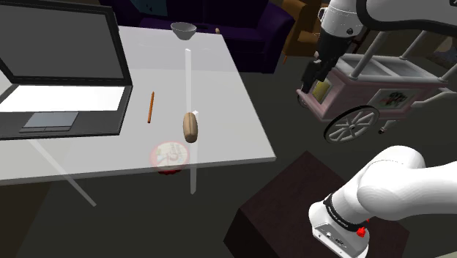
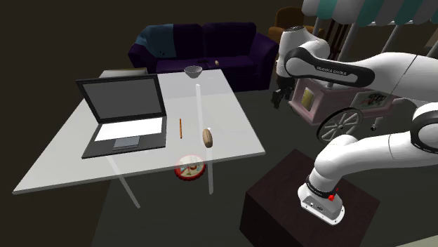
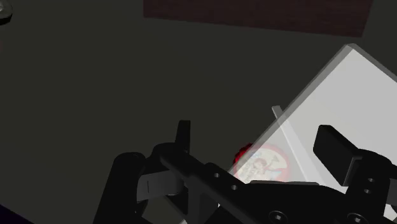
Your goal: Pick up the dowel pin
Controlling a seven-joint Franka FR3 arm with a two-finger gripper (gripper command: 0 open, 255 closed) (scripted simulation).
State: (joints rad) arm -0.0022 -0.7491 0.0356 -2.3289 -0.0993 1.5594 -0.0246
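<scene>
— What do we see, biggest first?
— A dim room with a dark floor. A dark purple sofa (image 2: pixel 203 45) stands behind a white table (image 1: pixel 220 95) whose top we can partly see through. Beside the table is a pink cart (image 1: pixel 381 84) with a spoked wheel, then the dark box stand (image 2: pixel 281 200).
— And on the table?
— An open laptop (image 1: pixel 62 73), the brown dowel pin and a grey bowl (image 1: pixel 183 30) at the far edge. A pencil, a thin orange-brown rod, lies flat between laptop and pin, touching neither.
— Where is the gripper (image 1: pixel 311 79)?
— Off the table, up beside the cart, well apart from the pin.
— What do the views add to each other?
— The second exterior view gives us the cart's striped canopy (image 2: pixel 365 10). The wrist view gives us the fingers (image 3: pixel 336 151), wide apart and holding nothing, with the table's corner and a red-rimmed disc (image 3: pixel 264 165) beyond them. In the shoulder view we see that disc through the tabletop.
</scene>
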